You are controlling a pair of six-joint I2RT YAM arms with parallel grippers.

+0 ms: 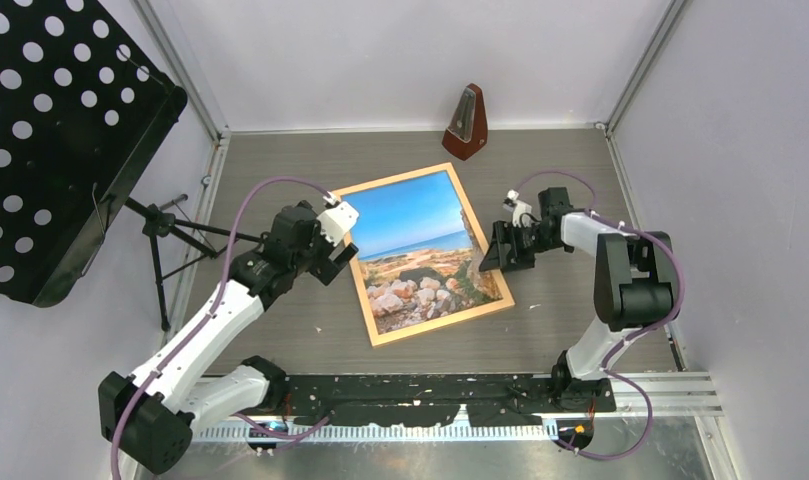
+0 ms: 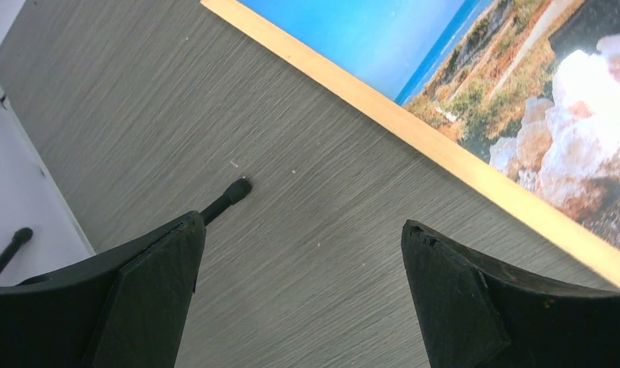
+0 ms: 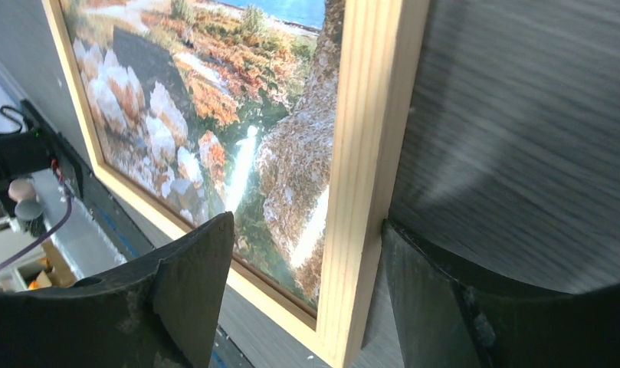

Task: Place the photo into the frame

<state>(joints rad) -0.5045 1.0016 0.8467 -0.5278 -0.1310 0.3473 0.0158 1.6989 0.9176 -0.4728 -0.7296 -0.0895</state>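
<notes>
The photo (image 1: 420,245), blue sky over sea and pale boulders, lies inside the light-wood frame (image 1: 440,322), flat and turned at an angle in the middle of the table. My left gripper (image 1: 335,245) hovers at the frame's left side. In the left wrist view it (image 2: 303,222) is wide open over bare table, with the frame (image 2: 414,127) and photo (image 2: 536,115) up to the right. My right gripper (image 1: 495,250) is at the frame's right side. It (image 3: 306,222) stands open astride the moulding (image 3: 368,153), one finger (image 3: 444,307) against the outer edge and the other above the photo (image 3: 214,100).
A brown metronome (image 1: 467,122) stands at the back of the table. A black perforated music stand (image 1: 60,130) rises on the left, its tripod legs (image 1: 170,235) reaching the table's left edge, one foot (image 2: 234,190) near my left fingers. A black rail (image 1: 430,390) runs along the near edge.
</notes>
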